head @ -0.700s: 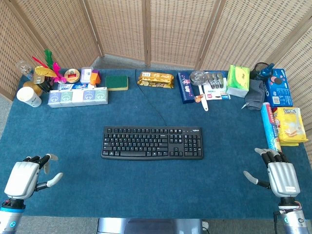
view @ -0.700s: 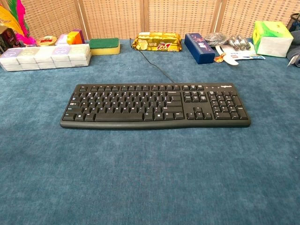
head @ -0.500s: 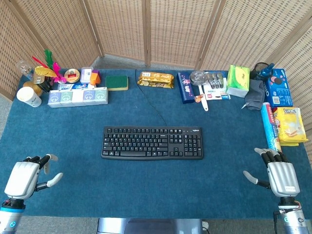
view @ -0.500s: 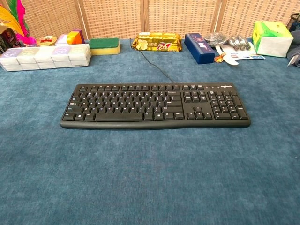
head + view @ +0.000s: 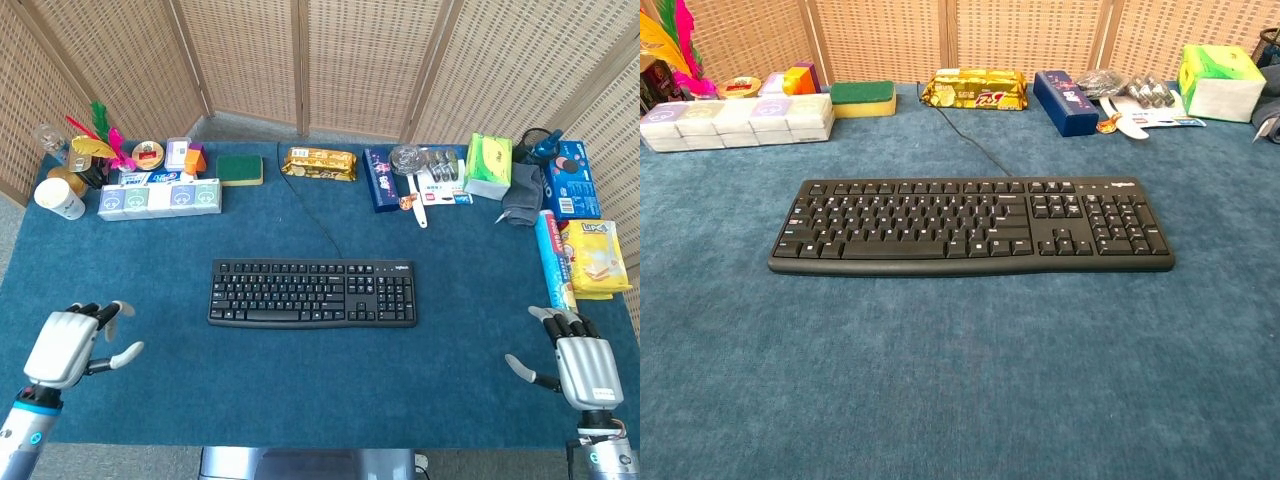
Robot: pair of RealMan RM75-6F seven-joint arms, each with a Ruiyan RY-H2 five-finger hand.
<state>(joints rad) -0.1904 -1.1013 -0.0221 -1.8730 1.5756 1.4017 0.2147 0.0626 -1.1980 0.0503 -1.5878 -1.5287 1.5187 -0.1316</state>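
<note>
Near the front left corner of the desk (image 5: 150, 420), in the head view, the left robot hand (image 5: 68, 347) hovers over the blue cloth with its fingers spread wide and nothing in them; against the picture from half a second ago it has shifted a little inward and toward the keyboard (image 5: 313, 293), its thumb now pointing further along the front edge. Near the front right corner the right robot hand (image 5: 580, 362) is likewise wide and empty, and it has slipped slightly back toward the front edge. The black keyboard lies flat at the middle of the desk, well apart from both hands, its cable running to the back edge. Along the back edge stand a row of tissue packs (image 5: 160, 198), a green sponge (image 5: 239, 168), a golden snack bag (image 5: 319, 163), a dark blue box (image 5: 380, 180) and a green tissue box (image 5: 488, 166); a yellow cracker pack (image 5: 594, 257) lies at the right edge. Judging by these small moves, the left hand appears to be starting an approach while the keyboard itself has not budged. In the chest view neither hand shows; the keyboard (image 5: 970, 226) fills the middle, unchanged, with the sponge (image 5: 862, 97) and snack bag (image 5: 977, 89) behind it.
</note>
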